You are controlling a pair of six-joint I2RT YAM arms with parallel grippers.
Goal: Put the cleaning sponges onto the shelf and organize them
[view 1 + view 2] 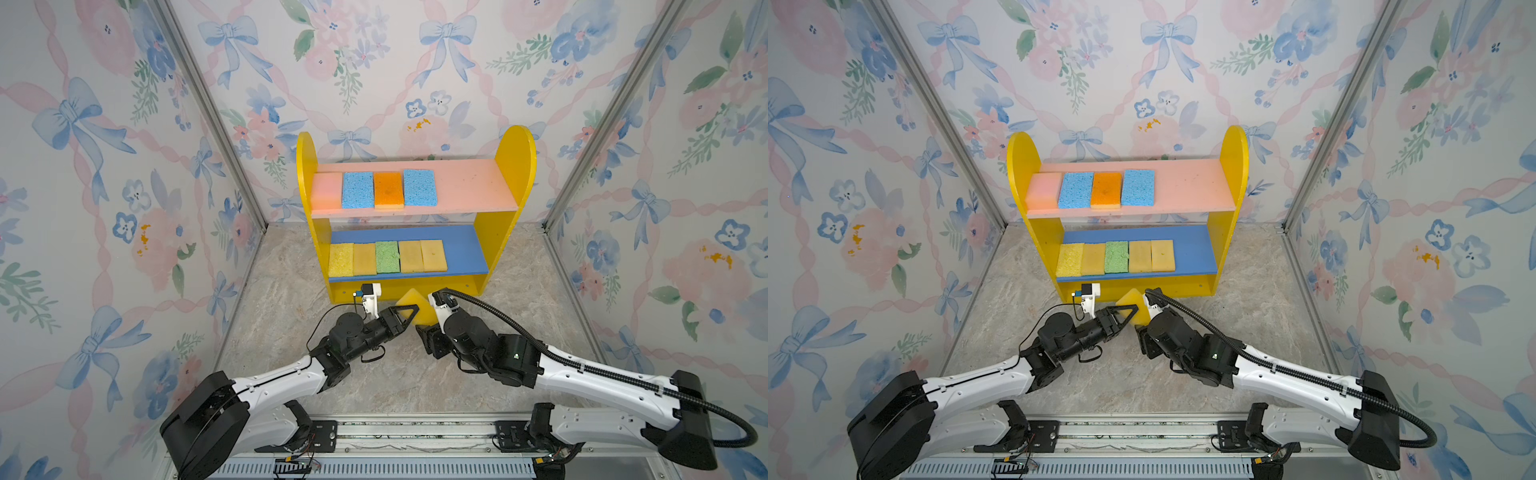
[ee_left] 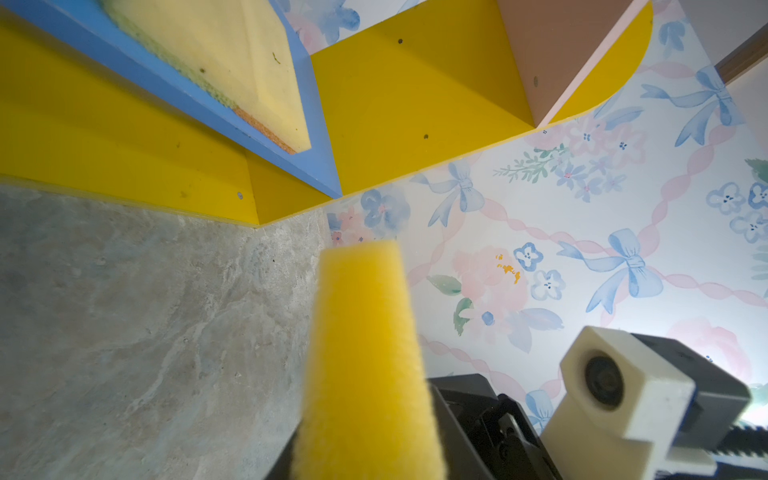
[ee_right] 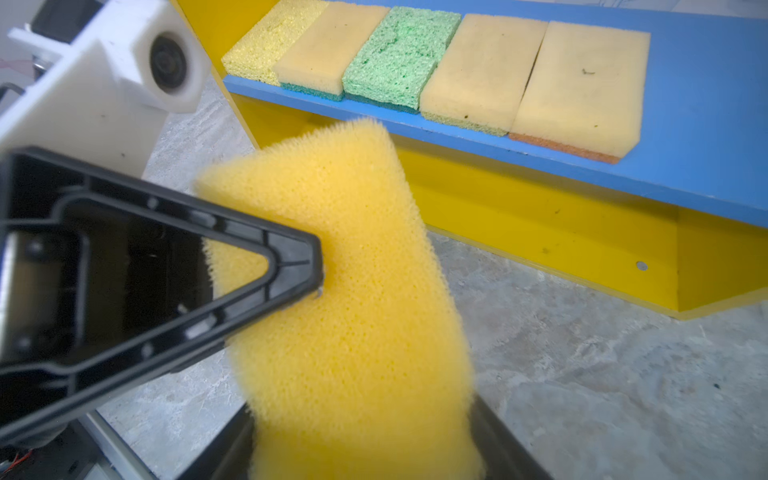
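A yellow sponge hangs just in front of the shelf foot, with both grippers on it. My left gripper is shut across its thickness, one finger denting the foam. My right gripper is letting go of the sponge's two long sides. On the pink upper board lie pink, blue, orange and blue sponges. Several yellow, tan and green sponges line the blue lower board.
The shelf stands against the back wall on a marbled floor. Flowered walls close in the left, right and back. The right ends of both boards are bare. A black cable conduit arcs over the right arm.
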